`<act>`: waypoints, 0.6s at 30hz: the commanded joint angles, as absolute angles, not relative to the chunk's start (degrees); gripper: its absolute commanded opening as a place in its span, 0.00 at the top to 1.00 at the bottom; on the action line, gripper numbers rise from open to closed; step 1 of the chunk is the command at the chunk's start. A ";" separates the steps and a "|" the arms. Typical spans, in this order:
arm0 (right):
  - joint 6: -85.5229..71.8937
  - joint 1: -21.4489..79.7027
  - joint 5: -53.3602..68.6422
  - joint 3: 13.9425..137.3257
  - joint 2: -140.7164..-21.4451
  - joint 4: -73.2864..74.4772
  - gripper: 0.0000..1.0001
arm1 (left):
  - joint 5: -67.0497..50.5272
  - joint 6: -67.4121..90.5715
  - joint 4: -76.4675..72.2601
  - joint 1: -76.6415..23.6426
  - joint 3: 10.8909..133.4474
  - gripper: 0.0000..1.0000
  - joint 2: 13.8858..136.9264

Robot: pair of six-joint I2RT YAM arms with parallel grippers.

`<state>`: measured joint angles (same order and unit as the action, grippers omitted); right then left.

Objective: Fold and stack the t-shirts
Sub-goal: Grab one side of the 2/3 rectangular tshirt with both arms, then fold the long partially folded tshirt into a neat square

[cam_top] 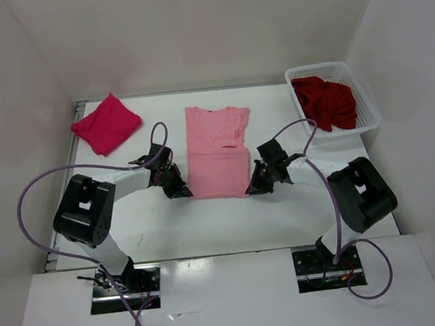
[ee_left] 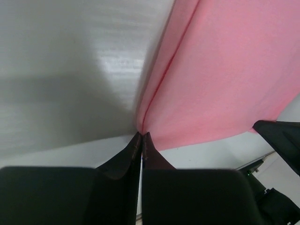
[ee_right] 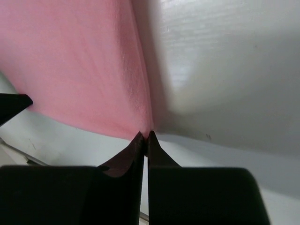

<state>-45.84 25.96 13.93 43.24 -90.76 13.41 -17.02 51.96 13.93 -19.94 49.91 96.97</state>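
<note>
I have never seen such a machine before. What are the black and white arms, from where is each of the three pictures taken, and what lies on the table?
These are two robot arms bolted at the near edge of a white table. The wide picture comes from a fixed camera above and behind them. The two close pictures come from a camera on each wrist, looking past the dark fingers.

In the middle lies a light pink t-shirt, already folded narrow. The left end effector is shut on its near left corner, and the right end effector is shut on its near right corner. At the far left lies a folded crimson-pink t-shirt. At the far right a white basket holds a crumpled dark red t-shirt.
</note>
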 commanded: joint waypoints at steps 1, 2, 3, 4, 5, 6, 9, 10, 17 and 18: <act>-47.81 28.20 13.27 40.88 -83.86 16.07 0.96 | -18.19 48.79 17.66 -19.78 48.52 1.00 91.17; -49.29 29.26 14.14 40.17 -82.28 17.13 0.96 | -19.06 48.00 20.19 -19.78 48.52 1.00 89.58; -50.35 31.62 14.67 38.43 -78.52 19.23 0.98 | -20.46 47.21 22.04 -19.78 47.65 1.00 87.91; -51.49 33.21 15.46 37.45 -76.31 20.20 0.98 | -21.09 46.24 26.15 -19.78 46.51 1.00 84.24; -54.11 36.09 16.60 35.79 -74.03 22.39 0.98 | -21.62 44.58 28.37 -19.78 45.89 1.00 82.20; -55.27 36.12 16.61 35.25 -71.65 23.80 0.98 | -21.62 43.95 30.65 -19.78 45.27 1.00 80.18; -56.78 37.62 15.83 37.25 -62.25 28.37 0.99 | -22.67 43.95 37.60 -19.78 44.12 1.00 70.95; -55.73 35.09 15.82 38.74 -60.92 31.00 0.99 | -22.68 44.64 39.71 -19.78 45.43 1.00 67.53; -42.90 20.40 18.46 57.09 -76.77 26.73 0.99 | -20.30 43.95 33.06 -17.67 67.30 1.00 81.09; -42.02 19.17 18.46 58.78 -79.34 25.67 1.00 | -18.82 43.95 31.83 -17.67 70.11 1.00 84.08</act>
